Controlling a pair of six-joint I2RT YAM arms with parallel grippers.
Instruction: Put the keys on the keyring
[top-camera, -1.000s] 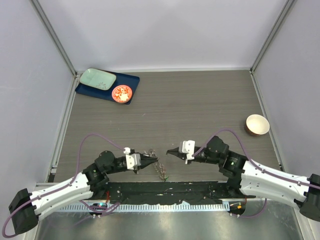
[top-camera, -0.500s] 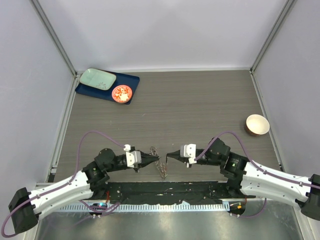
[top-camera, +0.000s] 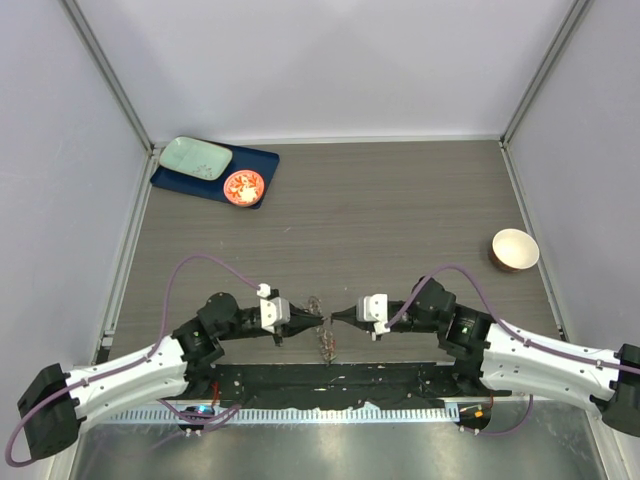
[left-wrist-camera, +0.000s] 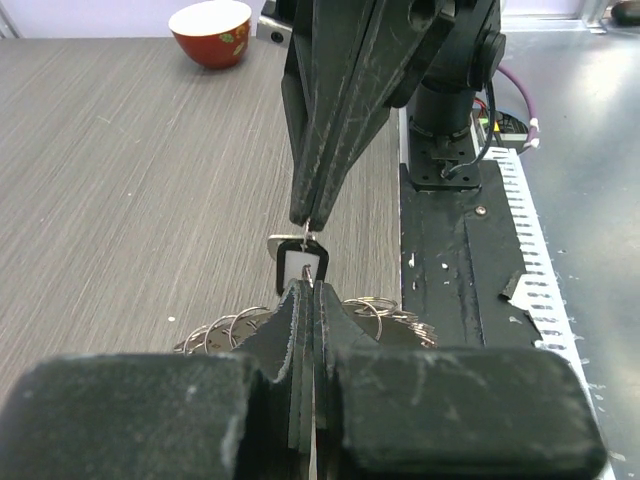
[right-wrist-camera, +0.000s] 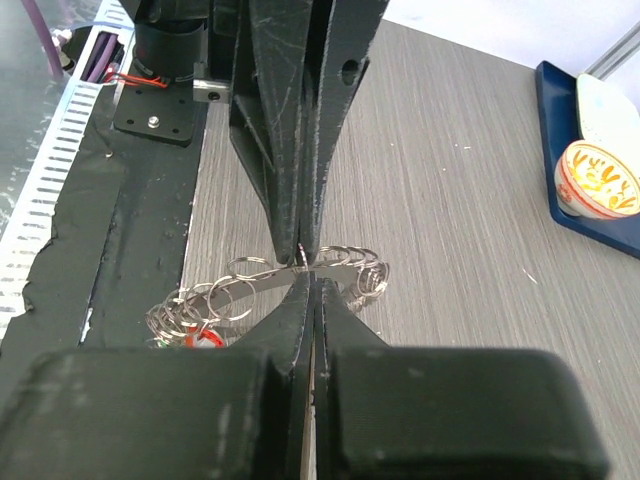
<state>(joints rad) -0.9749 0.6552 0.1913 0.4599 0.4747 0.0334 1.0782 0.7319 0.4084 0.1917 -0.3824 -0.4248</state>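
The keyring (top-camera: 325, 343), a grey band fringed with small wire rings, hangs in the air from my left gripper near the front edge, under both grippers. It also shows in the left wrist view (left-wrist-camera: 225, 330) and the right wrist view (right-wrist-camera: 350, 262). My right gripper (top-camera: 338, 314) is shut on the black key (left-wrist-camera: 297, 265), a small black-framed tag, and holds it above the keyring. My left gripper (top-camera: 318, 318) is shut tip to tip against it, pinching a small wire ring at the tag's lower edge. The red key (right-wrist-camera: 205, 338) sits among the rings. The green key is not clearly visible.
A cream bowl (top-camera: 514, 250) stands at the right. At the far left a blue tray (top-camera: 260, 160) holds a green plate (top-camera: 195, 157) and an orange-red dish (top-camera: 243, 187). A black mat (top-camera: 400, 382) runs along the near edge by the arm bases.
The left gripper has moved toward the right one, which has moved toward the near edge. Their tips, apart a second ago, now meet over the keyring. The left arm has reached further right.
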